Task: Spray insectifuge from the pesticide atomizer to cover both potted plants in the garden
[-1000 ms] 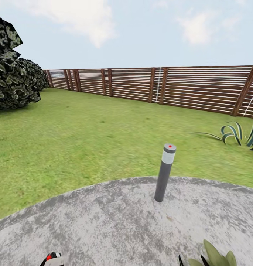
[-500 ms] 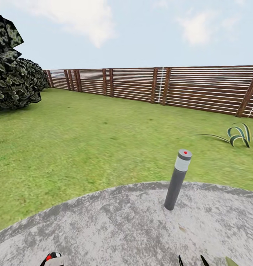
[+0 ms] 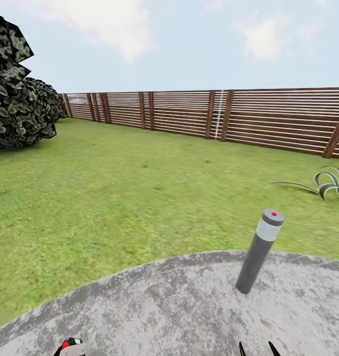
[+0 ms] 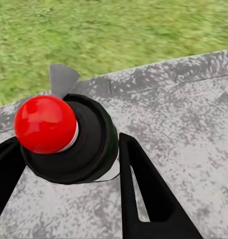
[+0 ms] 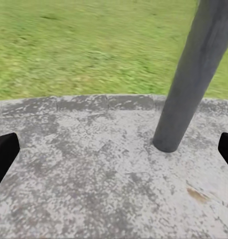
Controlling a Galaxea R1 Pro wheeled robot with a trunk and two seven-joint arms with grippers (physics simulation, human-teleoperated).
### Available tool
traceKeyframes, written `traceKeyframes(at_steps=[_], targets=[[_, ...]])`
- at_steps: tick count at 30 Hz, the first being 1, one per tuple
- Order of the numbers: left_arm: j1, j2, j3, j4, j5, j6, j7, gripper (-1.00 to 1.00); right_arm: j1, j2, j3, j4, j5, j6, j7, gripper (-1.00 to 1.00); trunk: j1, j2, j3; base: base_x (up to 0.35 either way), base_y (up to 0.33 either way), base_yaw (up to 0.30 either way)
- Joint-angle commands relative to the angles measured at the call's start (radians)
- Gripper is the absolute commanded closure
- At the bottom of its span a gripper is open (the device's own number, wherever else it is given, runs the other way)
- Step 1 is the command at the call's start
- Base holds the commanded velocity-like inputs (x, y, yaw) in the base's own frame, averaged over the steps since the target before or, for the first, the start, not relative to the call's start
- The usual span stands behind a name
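Observation:
The pesticide atomizer (image 4: 69, 144) is a dark bottle with a round red tip (image 4: 44, 123), and my left gripper (image 4: 69, 167) is shut on it, black fingers (image 4: 143, 194) on either side. In the head view its red tip and white head (image 3: 70, 346) peek up at the bottom edge, left of centre. My right gripper (image 3: 256, 350) stands open over the stone patio (image 3: 164, 306), its fingertips (image 5: 4, 154) wide apart and nothing between them. Both potted plants are out of view.
A tall grey bollard lamp (image 3: 258, 257) with a red dot stands on the patio's far rim, close ahead of the right gripper (image 5: 114, 152). Beyond lie the green lawn (image 3: 129, 188), a slatted brown fence (image 3: 214, 116), a dark bush (image 3: 16, 99) and a striped agave (image 3: 332, 183).
The whole head view has shifted: bollard and agave slid right and lower in the picture, and green leaves at the bottom right edge left it. Both grippers keep their places.

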Motion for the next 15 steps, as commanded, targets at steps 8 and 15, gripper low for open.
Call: traceKeyframes(at_steps=[8,15], targets=[[-0.001,0.000,0.001,0.001,-0.003,-0.003,0.003,1.00,-0.001,0.000,-0.006,0.000,0.006,-0.003,0.002,-1.00,0.000,0.000,-0.001,0.232,0.277,-0.005],[-0.001,0.000,0.001,0.001,-0.003,-0.003,0.003,1.00,-0.001,0.000,-0.006,0.000,0.006,-0.002,0.002,-1.00,0.000,0.000,-0.001,0.146,0.303,-0.194]])
